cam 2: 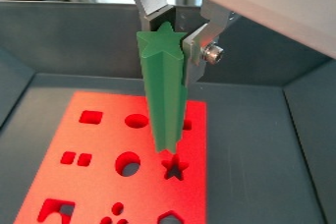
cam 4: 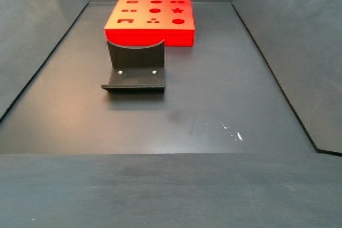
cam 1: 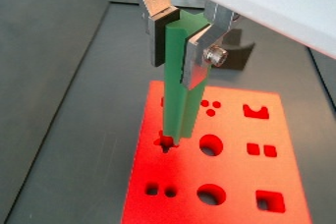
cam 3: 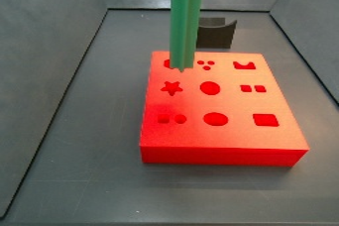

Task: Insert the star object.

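The star object [cam 1: 182,81], a long green star-profile rod, hangs upright between my gripper's fingers. My gripper [cam 1: 180,46] is shut on its upper end, also seen in a wrist view [cam 2: 167,41]. The rod's star-shaped top [cam 2: 164,43] shows between the pads. Its lower tip is over the red block [cam 1: 230,174], just beside the star-shaped hole [cam 2: 172,169], which also shows in a side view [cam 3: 171,88]. I cannot tell whether the tip touches the block. In a side view the rod [cam 3: 183,27] stands over the block's far left part.
The red block [cam 3: 225,121] has several shaped holes and sits on the dark bin floor. A dark grey curved holder [cam 3: 216,32] stands behind it, also seen in a side view [cam 4: 134,72]. Sloped bin walls [cam 3: 54,101] surround the floor.
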